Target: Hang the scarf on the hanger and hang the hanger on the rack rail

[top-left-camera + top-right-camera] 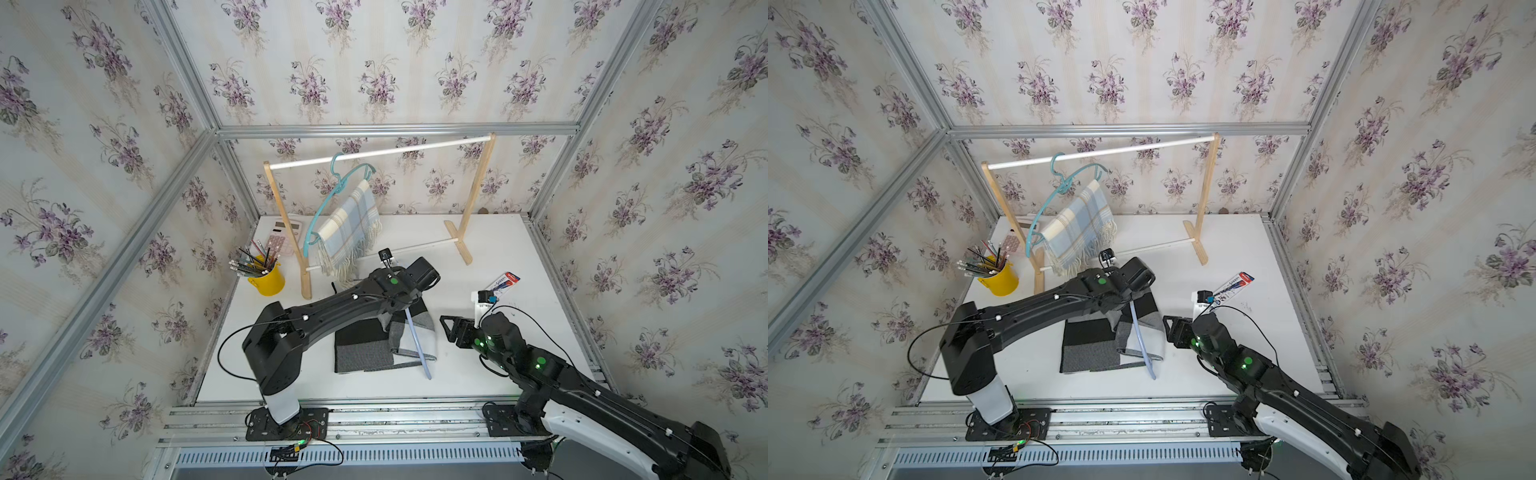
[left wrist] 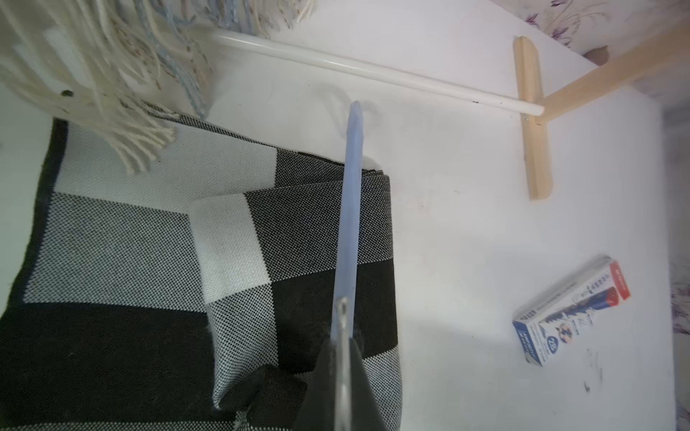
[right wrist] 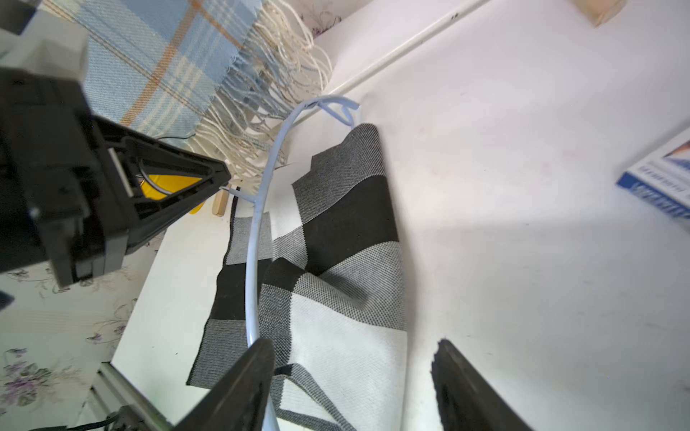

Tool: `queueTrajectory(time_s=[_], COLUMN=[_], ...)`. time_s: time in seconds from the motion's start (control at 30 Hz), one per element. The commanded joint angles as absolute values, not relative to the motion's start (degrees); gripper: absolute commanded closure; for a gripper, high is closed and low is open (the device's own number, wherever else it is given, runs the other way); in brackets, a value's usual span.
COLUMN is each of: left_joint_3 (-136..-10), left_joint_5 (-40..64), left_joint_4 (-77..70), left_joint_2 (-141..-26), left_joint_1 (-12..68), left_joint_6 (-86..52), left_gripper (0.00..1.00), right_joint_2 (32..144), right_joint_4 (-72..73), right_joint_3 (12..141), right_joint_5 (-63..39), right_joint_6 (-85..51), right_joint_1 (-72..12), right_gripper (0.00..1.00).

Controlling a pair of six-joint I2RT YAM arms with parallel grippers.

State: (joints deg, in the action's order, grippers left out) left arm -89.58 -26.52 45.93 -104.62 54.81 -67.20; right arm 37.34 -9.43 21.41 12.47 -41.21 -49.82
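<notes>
Right gripper (image 3: 354, 343) nearest, fingers apart; left gripper (image 2: 341, 347) clamped on the pale blue hanger (image 1: 417, 345).
Checked black, grey and white scarf (image 1: 365, 349) lies folded near the middle of the white table (image 1: 498, 249), one flap turned over; the hanger slants across its 3 o'clock side, lower end past the edge at 5 o'clock. Right gripper hovers just off the scarf at 3 o'clock, holding nothing. At 12 o'clock a wooden rack (image 1: 478, 187) carries a teal hanger (image 1: 328, 199) with a blue plaid scarf (image 1: 349, 220).
</notes>
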Motion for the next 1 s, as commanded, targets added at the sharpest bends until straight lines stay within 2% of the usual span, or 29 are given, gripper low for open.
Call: queueTrajectory(time_s=[0.0,0.13,0.27,0.43,0.7,0.97], left_joint_3=[-98.09,-107.17,-115.32,-121.06,-122.49,-122.85], left_joint_5=[-29.58,-29.66,-29.98,-30.53,-30.72,-30.79], left_joint_4=[61.91,67.47,72.38,76.49,76.87,77.09], left_joint_2=[-110.13,-116.00,-121.10,-124.92,-125.71,-125.55], left_joint_1=[54.75,54.76,54.82,54.71,54.68,54.67], left_joint_6=[-70.19,-70.21,-69.49,-69.32,-69.29,-69.00], left_gripper=[1.00,1.00,1.00,1.00,1.00,1.00], right_joint_2=[34.61,38.52,48.91,60.21,76.23,81.84], right_joint_4=[-15.07,-11.90,-3.01,10.13,18.00,20.22], right_joint_3=[20.89,22.34,24.30,25.32,30.82,31.30], right_joint_5=[19.22,28.45,35.82,36.25,43.13,42.70], right_joint_6=[-36.56,-34.63,-28.77,-20.60,-15.10,-16.88], right_joint_1=[-54.92,-64.67,-70.93,-71.28,-70.44,-67.16], right_gripper=[0.29,0.29,0.28,0.28,0.30,0.47])
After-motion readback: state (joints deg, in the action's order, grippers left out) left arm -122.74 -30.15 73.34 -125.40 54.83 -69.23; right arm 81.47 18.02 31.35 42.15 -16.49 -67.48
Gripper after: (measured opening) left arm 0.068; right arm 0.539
